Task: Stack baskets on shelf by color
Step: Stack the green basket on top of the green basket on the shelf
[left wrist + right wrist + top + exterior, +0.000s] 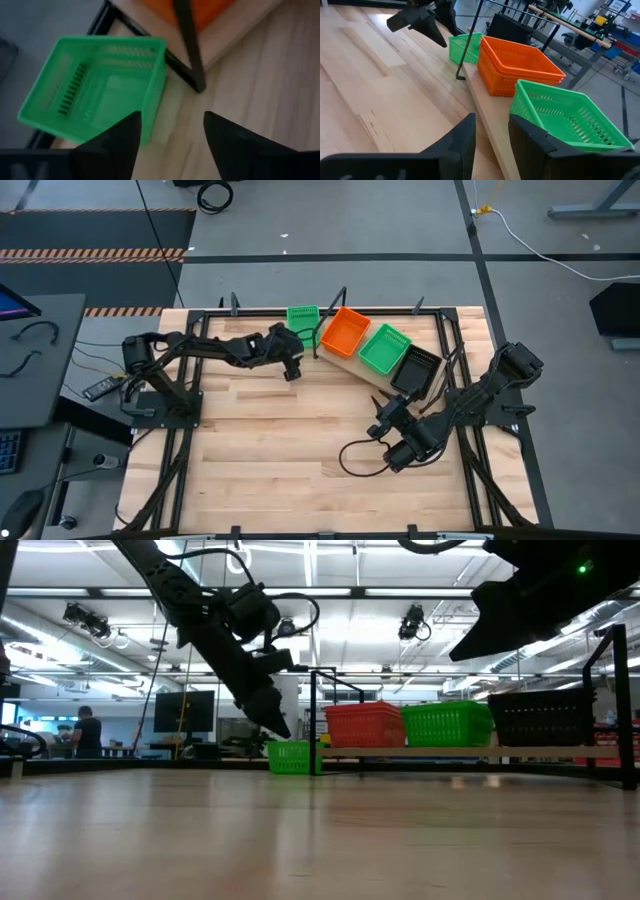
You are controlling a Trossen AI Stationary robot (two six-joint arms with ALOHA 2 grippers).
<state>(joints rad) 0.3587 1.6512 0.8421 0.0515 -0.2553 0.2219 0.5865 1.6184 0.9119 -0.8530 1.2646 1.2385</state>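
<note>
One loose green basket (95, 87) sits below my left gripper (172, 137), fingers apart and empty. Farther right, my right gripper (492, 135) waits, fingers apart, near the shelf (352, 367).

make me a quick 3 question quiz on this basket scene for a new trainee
1. True or false: the lone green basket by the left gripper already sits on the shelf.
2. Which stack on the shelf lies nearest that lone basket? A) orange stack B) green stack C) black stack
3. Fill in: the left gripper's fingers are ____ and hold nothing.

Key:
1. False. It sits on the tabletop off the shelf's end, by the frame post.
2. A
3. Open. The right gripper waits open over the table.
</note>
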